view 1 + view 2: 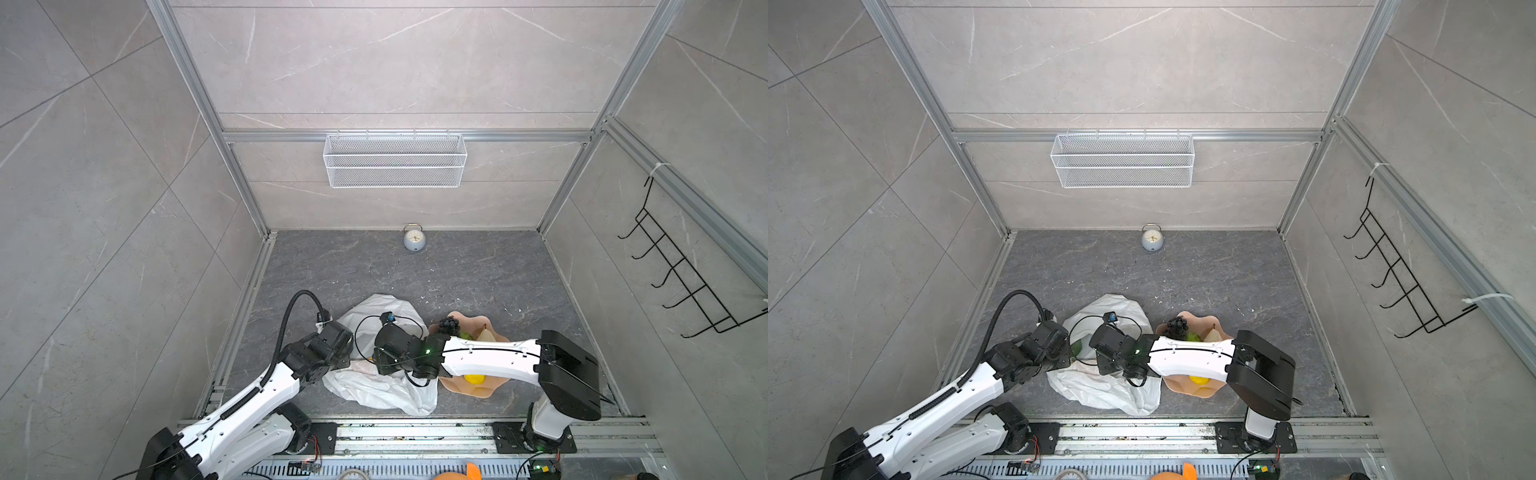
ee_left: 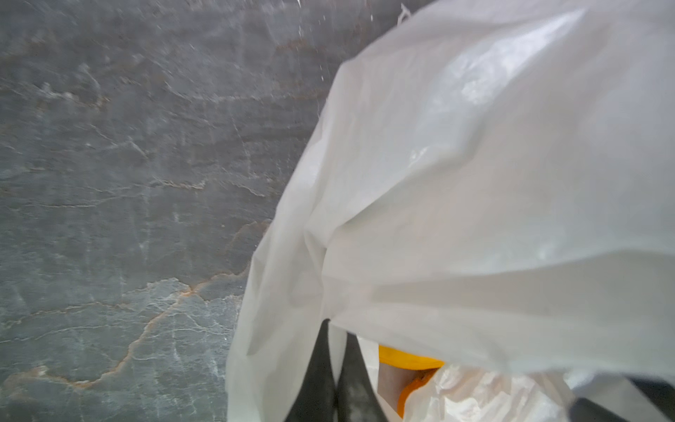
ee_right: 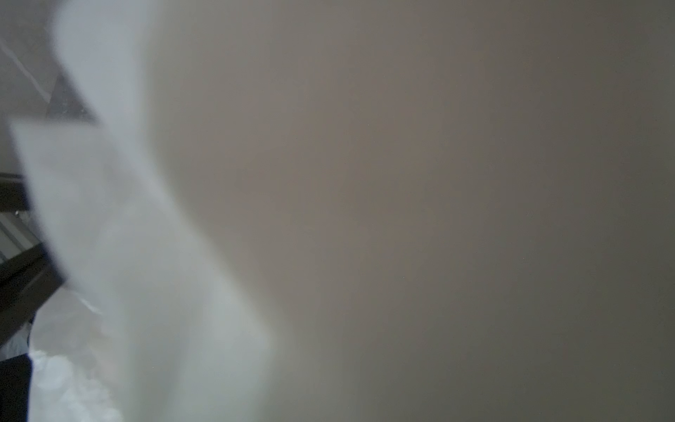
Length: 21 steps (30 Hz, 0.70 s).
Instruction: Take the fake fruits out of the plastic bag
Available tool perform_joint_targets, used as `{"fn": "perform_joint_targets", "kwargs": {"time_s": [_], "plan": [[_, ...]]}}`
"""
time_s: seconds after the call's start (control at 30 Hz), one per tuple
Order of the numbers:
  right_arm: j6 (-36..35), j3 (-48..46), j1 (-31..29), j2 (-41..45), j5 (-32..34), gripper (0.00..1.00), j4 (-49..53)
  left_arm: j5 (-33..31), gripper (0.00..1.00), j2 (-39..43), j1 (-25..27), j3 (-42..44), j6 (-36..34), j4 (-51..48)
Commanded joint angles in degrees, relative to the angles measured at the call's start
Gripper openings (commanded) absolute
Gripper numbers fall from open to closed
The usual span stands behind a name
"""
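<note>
Currently pinching rim of plastic bag (image 2: 475,182) in clenched left gripper (image 2: 334,330), yellow fruit (image 2: 409,360) just inside, right gripper buried there, state untellable.

The plastic bag (image 1: 374,390) is white and faintly glossy. The floor (image 2: 109,182) is dark grey, marbled with white and rust-orange veins. The bowl (image 1: 490,391) is peach-pink, the grape bunch (image 1: 449,324) dark purple, and another fake fruit (image 1: 473,379) bright yellow. The alarm clock (image 1: 414,241) is pale grey, the wire basket (image 1: 395,162) white mesh, the hook rack (image 1: 685,282) black.

Left, plastic bag (image 1: 374,390); right beside it, bowl (image 1: 457,386); behind, clock (image 1: 414,240).
</note>
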State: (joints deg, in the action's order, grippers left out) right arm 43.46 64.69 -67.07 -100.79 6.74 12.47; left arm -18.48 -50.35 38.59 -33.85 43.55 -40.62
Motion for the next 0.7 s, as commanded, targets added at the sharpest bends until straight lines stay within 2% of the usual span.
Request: {"fn": "perform_joint_targets", "kwargs": {"time_s": [0.0, 0.17, 0.27, 0.4, 0.67], "plan": [[-4.47, 4.49, 0.03, -3.45, -1.58, 0.54, -5.7, -4.18, 0.0, 2.27, 0.18, 0.02, 1.4, 0.18], [-8.8, 8.94, 0.22, -9.87, 0.13, 0.58, -9.55, -5.5, 0.0, 3.37, 0.16, 1.5, 3.12, 0.75], [-7.95, 11.49, 1.24, -12.75, 0.63, 0.63, -9.68, -5.93, 0.0, 3.91, 0.12, 1.79, 3.45, 1.1], [-6.3, 12.18, 3.22, -14.48, -2.03, 0.65, -13.86, -5.56, 0.0, 2.49, 0.11, 2.03, 3.37, 2.5], [-3.62, 19.58, 5.25, -19.02, 4.43, 0.72, -6.96, -4.6, 0.0, 1.83, 0.17, 4.86, 3.67, 9.24]]}}
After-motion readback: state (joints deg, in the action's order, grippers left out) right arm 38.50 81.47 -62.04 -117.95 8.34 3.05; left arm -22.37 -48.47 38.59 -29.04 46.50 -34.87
